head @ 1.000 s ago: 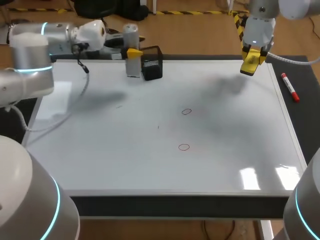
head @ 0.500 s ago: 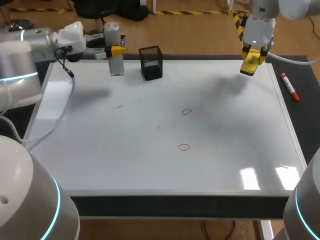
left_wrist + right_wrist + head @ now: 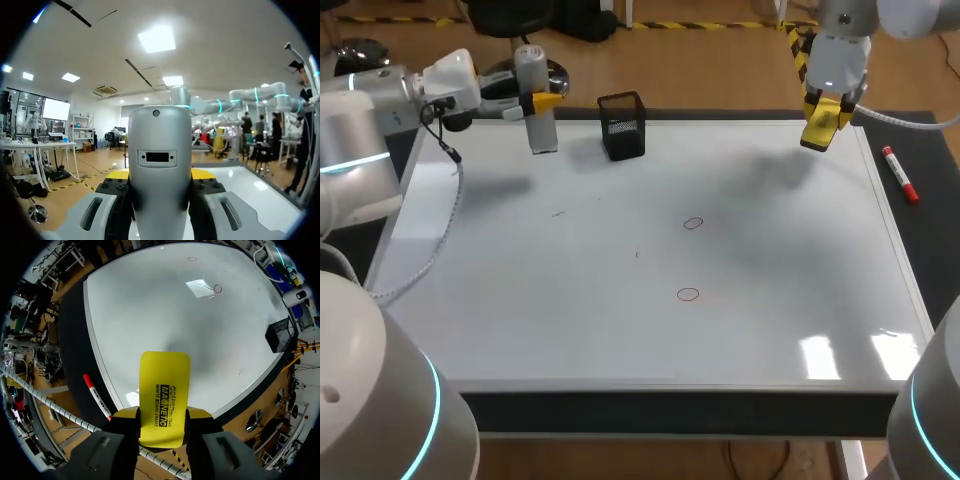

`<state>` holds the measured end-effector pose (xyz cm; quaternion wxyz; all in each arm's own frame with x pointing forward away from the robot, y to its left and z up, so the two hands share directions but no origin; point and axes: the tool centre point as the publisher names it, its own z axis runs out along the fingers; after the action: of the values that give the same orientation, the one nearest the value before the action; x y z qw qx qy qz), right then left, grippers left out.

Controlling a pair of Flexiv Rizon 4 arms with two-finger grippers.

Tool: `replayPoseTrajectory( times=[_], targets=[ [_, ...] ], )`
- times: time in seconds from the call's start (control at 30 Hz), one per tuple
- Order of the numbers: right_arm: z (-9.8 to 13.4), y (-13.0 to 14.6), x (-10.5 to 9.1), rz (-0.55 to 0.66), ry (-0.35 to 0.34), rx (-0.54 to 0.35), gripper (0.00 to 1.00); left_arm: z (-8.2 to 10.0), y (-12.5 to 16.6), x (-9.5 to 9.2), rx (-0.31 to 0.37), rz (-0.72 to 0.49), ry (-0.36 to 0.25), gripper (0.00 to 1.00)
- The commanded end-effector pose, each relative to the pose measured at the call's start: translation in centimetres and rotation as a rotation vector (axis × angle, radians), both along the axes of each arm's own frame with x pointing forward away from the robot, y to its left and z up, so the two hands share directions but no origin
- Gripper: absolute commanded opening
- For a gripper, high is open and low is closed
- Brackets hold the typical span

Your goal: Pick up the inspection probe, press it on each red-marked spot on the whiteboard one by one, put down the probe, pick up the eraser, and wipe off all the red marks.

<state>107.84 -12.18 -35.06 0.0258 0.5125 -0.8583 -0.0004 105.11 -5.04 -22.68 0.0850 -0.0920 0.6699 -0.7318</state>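
The silver cylindrical inspection probe [image 3: 534, 112] hangs upright over the whiteboard's [image 3: 570, 330] back left corner, with my left gripper [image 3: 544, 101] shut on it. In the left wrist view the probe [image 3: 160, 165] fills the space between the yellow-tipped fingers [image 3: 119, 174]. My right gripper [image 3: 823, 122] is above the back right corner, shut on the yellow eraser [image 3: 819, 130], which juts out past the fingers [image 3: 164, 385]. Two small red circles [image 3: 693, 223] [image 3: 688, 294] lie near the board's middle; the right wrist view shows these red circles [image 3: 217, 288] [image 3: 192, 259] far ahead of the eraser.
A black mesh holder [image 3: 623, 127] stands at the board's back edge, right of the probe. A red marker [image 3: 900, 175] lies on the dark mat beside the board's right edge, to the right of my right gripper [image 3: 97, 396].
My left arm has carried the probe leftward and back, away from the black mesh holder. The right arm and eraser have stayed still.
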Motion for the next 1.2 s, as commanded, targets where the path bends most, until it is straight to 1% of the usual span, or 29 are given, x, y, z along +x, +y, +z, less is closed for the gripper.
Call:
replayPoseTrajectory(
  times=[0.03,0.57,0.73,0.83,1.2],
  targets=[
    [0.1,0.0,0.1,0.002,0.002,-0.004,0.0,0.0,0.0,0.0,-0.002,0.001,-0.002,0.0],
    [0.1,0.0,0.1,0.002,0.002,-0.004,0.0,0.0,0.0,0.0,-0.002,0.001,-0.002,0.0],
    [-0.6,1.8,-1.4,0.054,0.011,0.028,0.0,0.0,0.0,0.0,-0.002,0.001,-0.002,0.0],
    [-0.9,2.9,-2.4,0.086,0.02,0.028,0.0,0.0,0.0,0.0,-0.002,0.001,-0.002,0.0],
    [-0.4,8.9,-6.5,0.259,0.057,0.05,0.0,0.0,0.0,0.0,-0.002,0.001,-0.002,0.0]
  ],
)
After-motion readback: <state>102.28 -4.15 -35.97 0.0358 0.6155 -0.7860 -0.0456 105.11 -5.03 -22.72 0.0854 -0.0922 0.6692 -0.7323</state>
